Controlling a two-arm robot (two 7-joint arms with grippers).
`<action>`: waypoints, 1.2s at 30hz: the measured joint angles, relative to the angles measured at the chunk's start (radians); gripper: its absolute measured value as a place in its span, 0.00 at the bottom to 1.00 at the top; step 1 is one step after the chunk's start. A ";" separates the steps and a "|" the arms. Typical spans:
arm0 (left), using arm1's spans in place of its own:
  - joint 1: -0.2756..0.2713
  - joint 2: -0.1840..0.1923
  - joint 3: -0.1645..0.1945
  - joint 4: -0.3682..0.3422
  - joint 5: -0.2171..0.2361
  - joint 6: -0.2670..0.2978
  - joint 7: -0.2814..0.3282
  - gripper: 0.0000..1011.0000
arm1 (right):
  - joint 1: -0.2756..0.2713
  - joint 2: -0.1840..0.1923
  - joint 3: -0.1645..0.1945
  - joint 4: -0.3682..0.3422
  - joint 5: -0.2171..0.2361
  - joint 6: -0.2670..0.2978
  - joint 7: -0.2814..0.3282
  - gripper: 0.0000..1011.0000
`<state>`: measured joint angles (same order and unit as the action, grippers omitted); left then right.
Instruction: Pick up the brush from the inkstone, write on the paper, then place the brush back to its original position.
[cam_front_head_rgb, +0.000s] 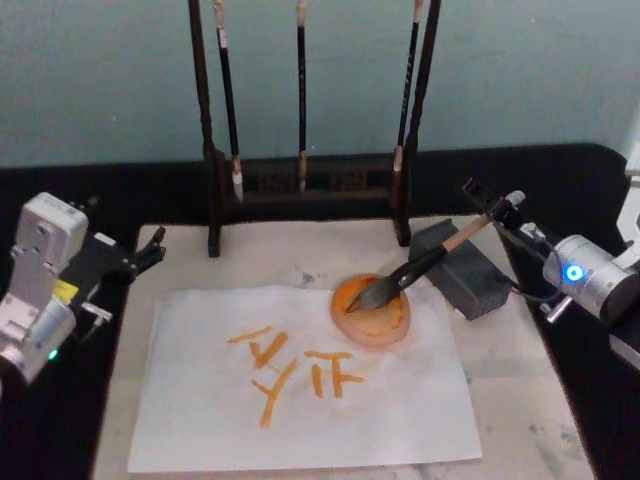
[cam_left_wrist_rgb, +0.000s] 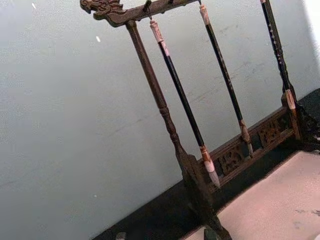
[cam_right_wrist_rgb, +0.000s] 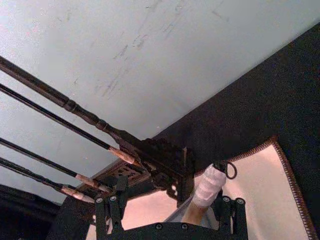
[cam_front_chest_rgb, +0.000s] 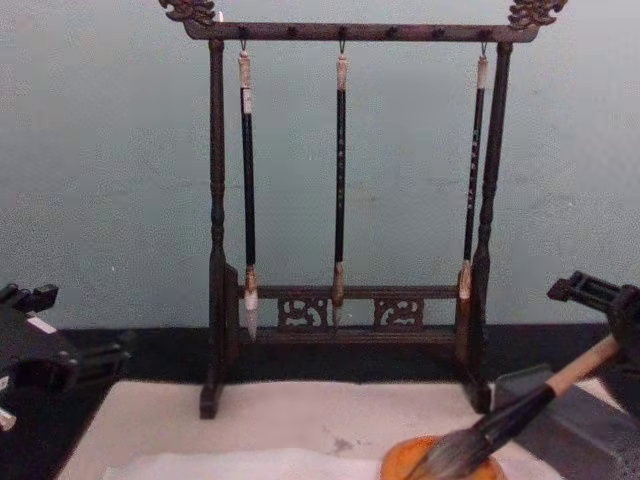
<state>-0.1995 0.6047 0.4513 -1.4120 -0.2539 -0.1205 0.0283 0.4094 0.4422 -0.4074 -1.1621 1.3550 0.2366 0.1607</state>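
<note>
Here the large calligraphy brush (cam_front_head_rgb: 430, 257) with pale tan handle, black collar and bushy grey-black tip lies slanted, its bristles in the round orange dish (cam_front_head_rgb: 372, 310) and its handle leaning across the dark grey stone block (cam_front_head_rgb: 462, 268) just beside that dish. The right gripper (cam_front_head_rgb: 497, 210) sits at the handle's white-wrapped end (cam_right_wrist_rgb: 208, 186), fingers (cam_right_wrist_rgb: 233, 216) on either side of it; they stand apart and do not clamp it. The thin white paper sheet (cam_front_head_rgb: 300, 390), marked with orange strokes (cam_front_head_rgb: 290, 365), lies under and beside the dish on the cream felt mat (cam_front_head_rgb: 510, 360). The dark wooden brush rack (cam_front_chest_rgb: 345, 190) with three thin black brushes (cam_front_chest_rgb: 340, 180) stands behind the dish. The left gripper (cam_front_head_rgb: 150, 250) hovers well away from the dish, beyond the paper's far edge; it is fully open.
</note>
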 joint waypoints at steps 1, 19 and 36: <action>0.000 0.000 0.000 0.000 0.000 0.000 0.000 1.00 | -0.006 0.005 0.000 -0.009 0.004 0.000 -0.002 0.99; 0.000 0.000 0.000 0.000 0.000 0.000 0.000 1.00 | -0.137 0.097 0.020 -0.175 0.089 -0.019 -0.056 0.99; 0.000 0.000 0.000 0.000 0.000 0.000 0.000 1.00 | -0.279 0.224 0.020 -0.422 0.024 -0.144 -0.059 0.99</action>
<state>-0.1995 0.6047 0.4514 -1.4120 -0.2539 -0.1206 0.0283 0.1306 0.6661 -0.3874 -1.5843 1.3795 0.0929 0.1014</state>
